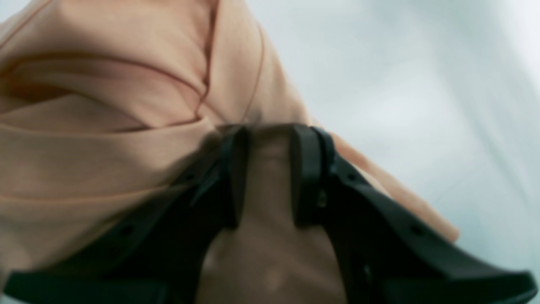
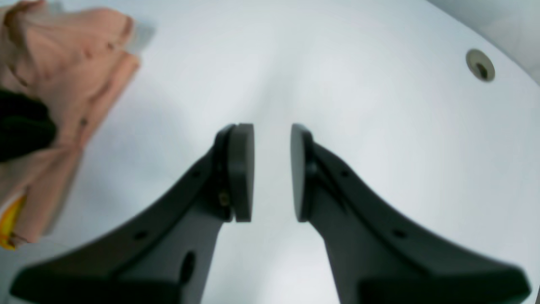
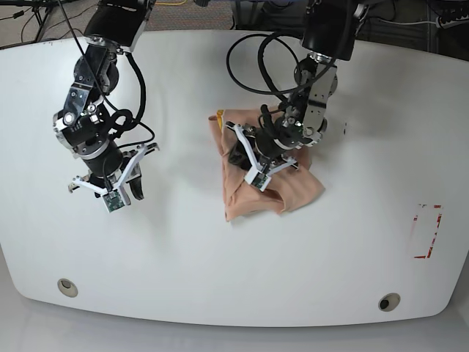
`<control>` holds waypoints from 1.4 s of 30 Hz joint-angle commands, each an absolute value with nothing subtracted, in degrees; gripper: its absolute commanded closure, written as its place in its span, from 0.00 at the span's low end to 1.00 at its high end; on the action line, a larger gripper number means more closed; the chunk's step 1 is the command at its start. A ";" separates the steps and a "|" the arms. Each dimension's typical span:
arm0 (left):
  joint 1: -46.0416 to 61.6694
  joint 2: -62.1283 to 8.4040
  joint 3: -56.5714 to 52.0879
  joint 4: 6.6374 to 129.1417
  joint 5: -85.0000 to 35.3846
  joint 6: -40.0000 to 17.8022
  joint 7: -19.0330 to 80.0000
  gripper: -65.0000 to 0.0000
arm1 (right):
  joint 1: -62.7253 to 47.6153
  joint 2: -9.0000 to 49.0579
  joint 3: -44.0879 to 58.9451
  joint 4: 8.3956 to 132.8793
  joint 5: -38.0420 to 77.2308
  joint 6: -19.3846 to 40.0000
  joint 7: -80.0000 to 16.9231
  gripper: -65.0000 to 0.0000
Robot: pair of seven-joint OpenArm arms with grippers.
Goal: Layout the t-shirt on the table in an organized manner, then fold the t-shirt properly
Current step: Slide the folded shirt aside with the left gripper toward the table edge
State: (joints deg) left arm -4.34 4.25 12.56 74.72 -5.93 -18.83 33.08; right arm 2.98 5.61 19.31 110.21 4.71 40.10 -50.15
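The peach t-shirt (image 3: 293,194) lies bunched in a crumpled heap on the white table (image 3: 220,271), right of centre. My left gripper (image 1: 270,137) sits on the heap's left side (image 3: 239,158), its jaws shut on a fold of the fabric (image 1: 105,160), which fills the gap between the pads. My right gripper (image 2: 272,139) hangs over bare table (image 2: 379,126) well to the left of the shirt (image 3: 132,194); its jaws are open by a narrow gap with nothing in it. A yellow bit of print (image 2: 10,223) shows at the edge of the shirt (image 2: 63,63).
Two round grommet holes (image 3: 67,287) (image 3: 389,301) sit near the front edge; one hole (image 2: 480,64) shows in the right wrist view. A red dashed rectangle (image 3: 427,232) marks the right side. Black cables (image 3: 249,59) loop over the table behind the shirt.
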 commanded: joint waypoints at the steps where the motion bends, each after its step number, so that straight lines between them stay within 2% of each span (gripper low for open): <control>1: -4.26 1.45 7.87 74.33 -2.51 -20.53 42.33 0.76 | 3.65 6.11 19.74 111.78 5.41 40.00 -49.01 0.79; 5: -4.18 -1.10 3.30 74.33 -2.51 -26.68 43.30 0.76 | 2.68 6.11 19.74 111.87 5.41 40.00 -49.01 0.79; 9: -3.82 -6.64 -0.57 74.33 -2.42 -32.57 43.30 0.76 | 1.10 6.11 19.74 113.01 5.41 40.00 -49.10 0.79; 20: -0.04 -19.74 -4.79 74.42 -2.51 -40.00 43.30 0.76 | -1.36 6.11 19.65 114.77 5.67 40.00 -49.10 0.79; 33: 3.82 -31.96 -9.71 73.98 -2.51 -40.00 43.30 0.76 | -3.74 6.37 20.79 115.30 12.26 40.00 -49.10 0.79; 42: 4.79 -37.23 -14.20 73.89 -2.51 -40.00 43.30 0.76 | -7.08 6.37 20.70 115.30 15.16 40.00 -49.10 0.79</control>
